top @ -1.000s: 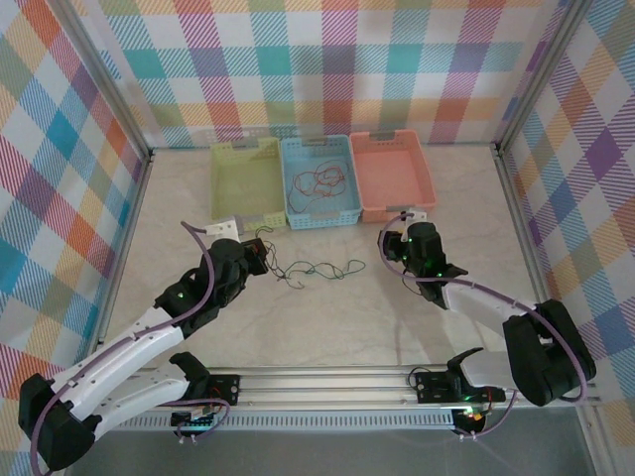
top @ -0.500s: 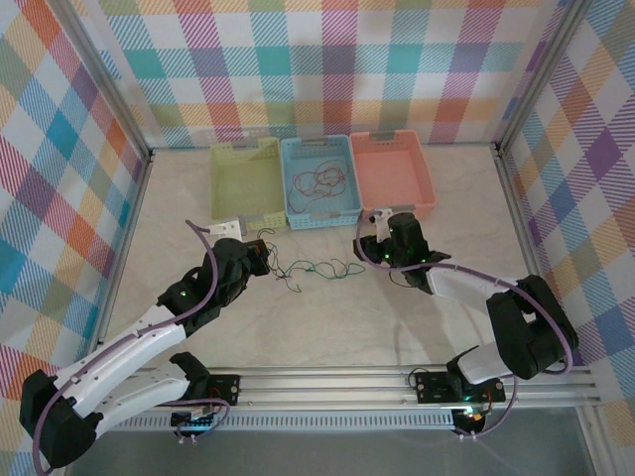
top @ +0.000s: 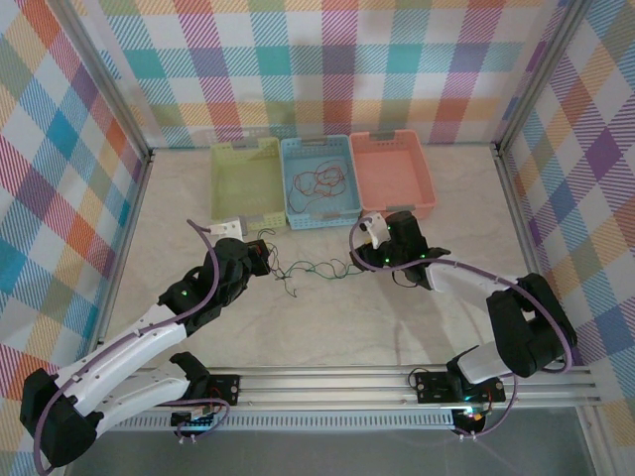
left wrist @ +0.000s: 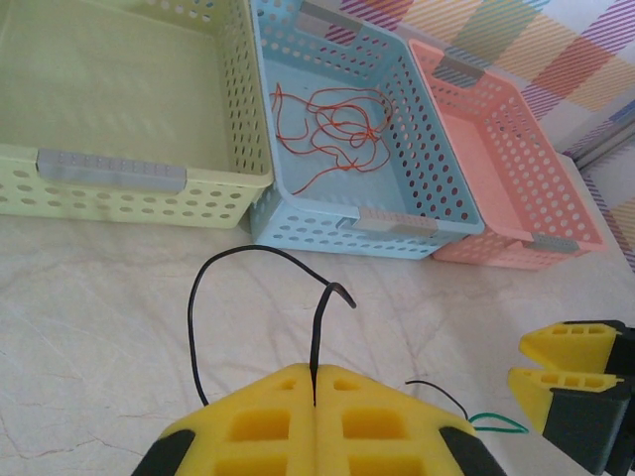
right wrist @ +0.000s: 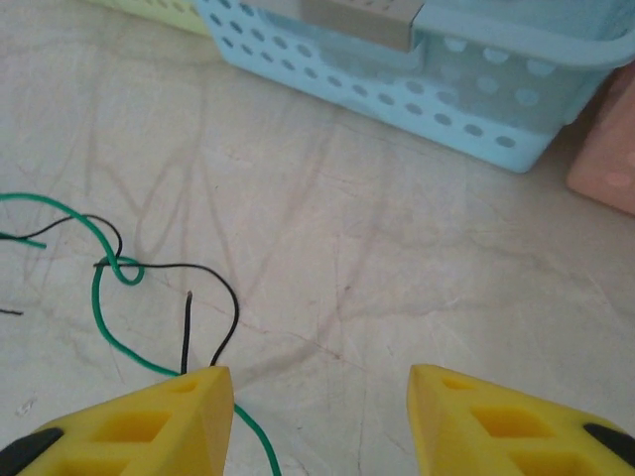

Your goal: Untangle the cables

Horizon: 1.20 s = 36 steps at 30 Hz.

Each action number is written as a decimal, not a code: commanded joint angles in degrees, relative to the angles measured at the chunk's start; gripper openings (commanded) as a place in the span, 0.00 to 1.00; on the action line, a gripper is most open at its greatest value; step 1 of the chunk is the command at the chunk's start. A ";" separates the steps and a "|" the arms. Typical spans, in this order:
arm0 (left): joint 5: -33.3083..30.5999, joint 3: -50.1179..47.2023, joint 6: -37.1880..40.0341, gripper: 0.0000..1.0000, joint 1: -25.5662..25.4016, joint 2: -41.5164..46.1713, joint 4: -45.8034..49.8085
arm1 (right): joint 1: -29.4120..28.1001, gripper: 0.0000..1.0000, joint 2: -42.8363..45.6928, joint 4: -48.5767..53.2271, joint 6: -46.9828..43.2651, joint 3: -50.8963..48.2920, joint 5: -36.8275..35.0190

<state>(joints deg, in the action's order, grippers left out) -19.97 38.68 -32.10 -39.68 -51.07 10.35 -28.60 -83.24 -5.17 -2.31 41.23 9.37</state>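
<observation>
While the left gripper [left wrist: 314, 395] pinches a black cable [left wrist: 253, 248] to anchor the tangle [top: 316, 268], the right gripper [right wrist: 322, 392] hovers open at its three o'clock, poised to tease the green cable [right wrist: 95, 293] free.

I see a pale surface [top: 327, 322] bearing a yellow-green basket [top: 245, 178], blue basket [top: 323, 219], salmon basket [top: 390, 178] and loose thin cables [top: 319, 267].

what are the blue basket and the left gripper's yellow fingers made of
The blue basket looks like moulded plastic, matte, with rows of holes. The left gripper's fingers are probably hard yellow plastic, matte, with hollow pockets; could be foam.
</observation>
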 commanded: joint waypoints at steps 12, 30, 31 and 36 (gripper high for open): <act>-0.20 1.29 0.62 0.00 0.11 0.38 -0.08 | -0.40 0.51 -5.81 3.71 -2.88 3.82 7.31; 0.04 1.39 0.50 0.00 0.07 -0.43 -0.33 | -0.40 0.50 -1.97 1.51 -5.07 2.24 14.19; 0.12 1.41 0.53 0.00 0.04 -0.74 -0.42 | -0.49 0.50 -1.72 2.11 -5.37 2.39 13.94; 0.33 1.39 0.48 0.00 0.07 -1.82 -0.69 | -0.57 0.50 -1.63 5.80 -6.15 4.13 15.01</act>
<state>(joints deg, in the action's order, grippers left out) -19.97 38.72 -32.08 -39.68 -52.53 10.35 -28.60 -86.00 -2.76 -6.35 43.55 21.78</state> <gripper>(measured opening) 0.057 0.502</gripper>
